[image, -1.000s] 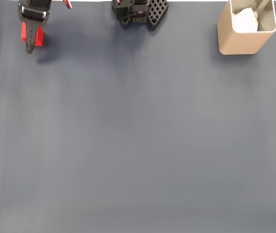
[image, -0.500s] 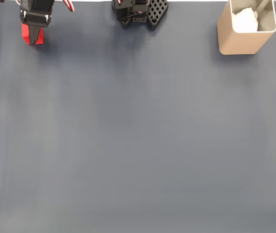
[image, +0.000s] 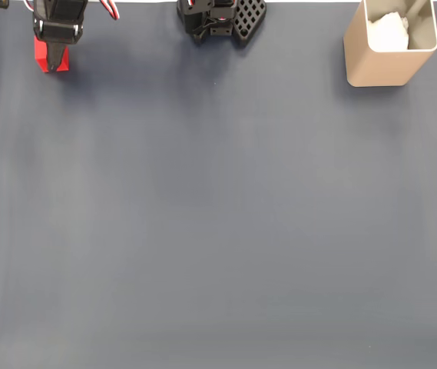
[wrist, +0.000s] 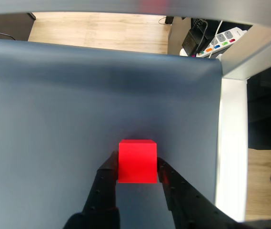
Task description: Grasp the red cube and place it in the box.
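At the far left corner of the counter (image: 203,231), as the fixed view shows it, the claw (wrist: 136,174) is clenched on the red cube (wrist: 137,161), one finger against each side face. The cube has no long axis. The box (image: 391,54) stands at the far right corner, so from the claw the goal lies along the far edge, well apart to the right. I see no readable writing or brand on any thing.
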You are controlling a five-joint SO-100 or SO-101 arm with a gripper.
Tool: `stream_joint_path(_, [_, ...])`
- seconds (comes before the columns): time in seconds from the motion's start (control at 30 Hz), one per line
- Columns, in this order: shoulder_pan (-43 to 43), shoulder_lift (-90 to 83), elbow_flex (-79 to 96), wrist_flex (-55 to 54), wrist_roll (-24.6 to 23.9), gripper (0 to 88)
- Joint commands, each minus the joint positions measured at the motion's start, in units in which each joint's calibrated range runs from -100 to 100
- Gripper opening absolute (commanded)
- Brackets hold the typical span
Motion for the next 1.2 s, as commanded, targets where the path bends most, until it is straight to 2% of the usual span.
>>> stream_joint_path(0.0, [-0.92,-2.28,-1.13,0.58,0.59,7.9])
stream_joint_path(0.27, [-5.04,-2.97,-3.32,0.91,0.98,3.5])
stream_joint_path(0.87, [-18.74,-4.79,-12.8,4.11,-0.1,1.8])
stream_joint_path(1.17, [-26.98,-6.0,-17.91,7.8,1.71,1.6])
